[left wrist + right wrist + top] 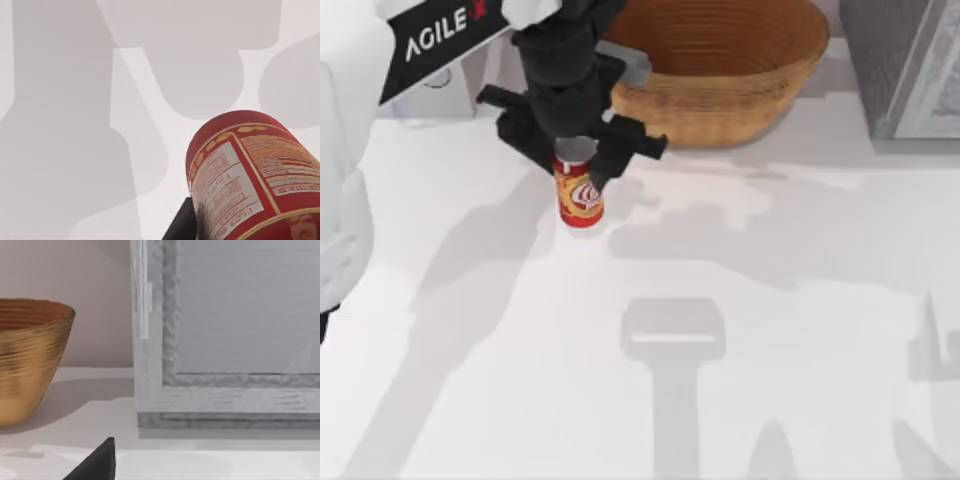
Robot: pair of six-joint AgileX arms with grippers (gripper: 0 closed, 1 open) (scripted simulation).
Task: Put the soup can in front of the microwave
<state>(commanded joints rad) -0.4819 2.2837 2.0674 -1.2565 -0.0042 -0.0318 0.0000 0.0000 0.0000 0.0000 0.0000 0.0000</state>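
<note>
Top view: the left gripper (578, 155) sits right over the soup can (579, 195), fingers closed on its upper part, the can upright near the table (740, 330) surface, just in front of the woven basket (720, 70). At the far left, behind the arm, a sliver of the light microwave (440, 75) peeks out; the darker grey box (905, 65) stands at the far right.

Left wrist view: the red can (245, 175) looms close, label facing the camera, one dark finger (182, 222) pressed against its side, bare table beyond.

Right wrist view: the basket (30, 355) and the white-framed door of the grey box (225, 340) show, with one dark fingertip (97, 462); I cannot tell whether that gripper is open.

Judgement: the grasp looks done; carrying the can left to the microwave's front and releasing remain.
</note>
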